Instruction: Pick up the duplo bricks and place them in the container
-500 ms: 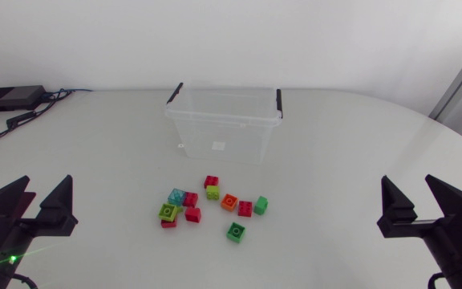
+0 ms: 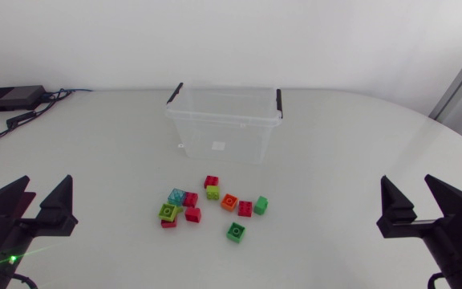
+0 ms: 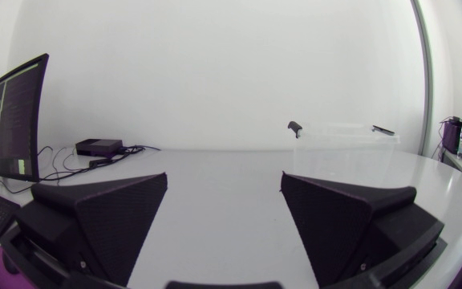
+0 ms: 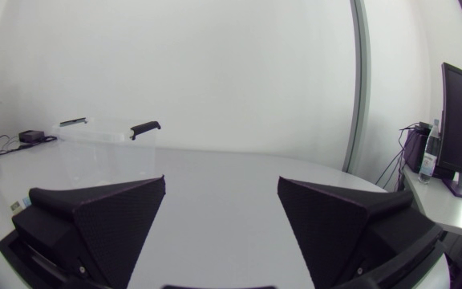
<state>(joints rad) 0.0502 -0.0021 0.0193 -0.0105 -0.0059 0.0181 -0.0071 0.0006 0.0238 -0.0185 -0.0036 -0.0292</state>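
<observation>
None of the bricks (image 2: pixel 212 207) binned yet; the whole job is left. Left gripper (image 2: pixel 46 185) at 8 o'clock of the table (image 2: pixel 335 160), jaws spread wide, nothing held; about eleven bricks loose in a cluster, at 6 o'clock from the container (image 2: pixel 223 132), near it but apart; container looks empty; right gripper (image 2: pixel 407 186) at 4 o'clock, jaws gaping, empty. Against the earlier frame: no shift in arms or bricks.
</observation>
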